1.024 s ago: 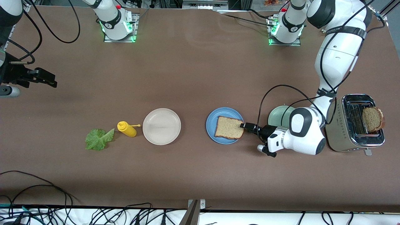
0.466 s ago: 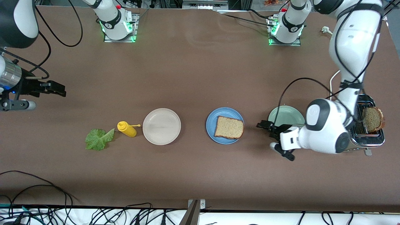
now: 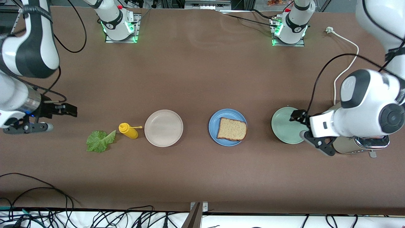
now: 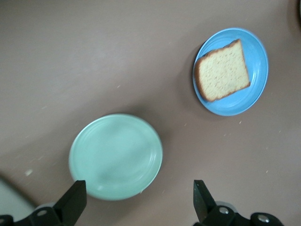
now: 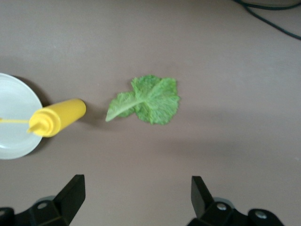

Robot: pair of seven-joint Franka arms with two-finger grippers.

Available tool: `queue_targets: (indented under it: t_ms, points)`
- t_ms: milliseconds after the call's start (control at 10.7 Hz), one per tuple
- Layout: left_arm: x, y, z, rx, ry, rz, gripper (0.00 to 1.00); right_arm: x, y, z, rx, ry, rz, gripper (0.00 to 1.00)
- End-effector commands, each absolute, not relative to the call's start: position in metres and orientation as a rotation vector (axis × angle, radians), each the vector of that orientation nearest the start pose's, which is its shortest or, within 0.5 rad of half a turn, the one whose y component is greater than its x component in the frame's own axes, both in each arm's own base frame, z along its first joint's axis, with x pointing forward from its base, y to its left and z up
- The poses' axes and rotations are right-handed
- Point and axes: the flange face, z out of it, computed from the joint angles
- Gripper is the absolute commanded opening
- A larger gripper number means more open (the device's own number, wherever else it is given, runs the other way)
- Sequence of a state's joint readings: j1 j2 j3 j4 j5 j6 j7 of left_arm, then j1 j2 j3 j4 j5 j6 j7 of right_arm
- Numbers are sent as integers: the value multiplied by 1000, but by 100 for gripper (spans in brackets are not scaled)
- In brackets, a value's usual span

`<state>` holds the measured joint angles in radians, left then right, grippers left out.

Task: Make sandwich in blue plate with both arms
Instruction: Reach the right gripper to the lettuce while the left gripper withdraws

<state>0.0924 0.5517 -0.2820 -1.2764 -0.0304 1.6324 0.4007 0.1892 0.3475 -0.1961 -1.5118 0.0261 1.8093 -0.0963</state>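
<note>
Taking the blue plate [image 3: 227, 127] as the landmark, the scene runs in order from the right arm's end of the table. The right gripper [image 3: 68, 110] hangs there with its fingers spread wide and empty, over bare table near the lettuce leaf [image 3: 100, 141]; its wrist view shows the leaf lying flat ahead. Next toward the blue plate come a yellow mustard bottle [image 3: 128, 130] lying on its side and a cream-white plate [image 3: 163, 128], which holds nothing.

On the blue plate lies one slice of bread [image 3: 232, 129], so the first layer looks done. Past the plate, toward the left arm's end, stands a pale-green plate [image 3: 284, 129], also bare, with the left gripper [image 3: 299, 116] above its edge, jaws wide apart and carrying nothing. A toaster [image 3: 360, 145] is mostly hidden under that arm.

As I judge it, roughly a third is finished: the lettuce must go on the slice, then a second slice on top, which I cannot see now.
</note>
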Motion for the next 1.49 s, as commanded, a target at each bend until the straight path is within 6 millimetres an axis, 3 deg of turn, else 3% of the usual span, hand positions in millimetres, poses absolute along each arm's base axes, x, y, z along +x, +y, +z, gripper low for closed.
queue_targets:
  t_ms: [0,279,466,652,931,1117,1397]
  points:
    - [652,-79,499,-3061,792,295,100,681,7,409,-3130,-221,43,100]
    - [621,-85,560,-3044,705,259,100,697,-20,331,-3076,-285,-31,100]
    - [605,-85,583,-3047,643,280,100,705,-33,290,-3051,-335,-72,100]
    - [586,-76,588,-3074,560,276,100,707,-35,272,-3054,-343,-86,100]
    - [553,-31,597,-3118,421,67,100,709,-26,236,-3056,-355,-82,100]
    - [535,-35,606,-3163,402,49,100,710,-19,214,-3056,-364,-96,100]
    - [524,-43,617,-3146,424,75,100,713,-18,188,-3071,-370,-149,100]
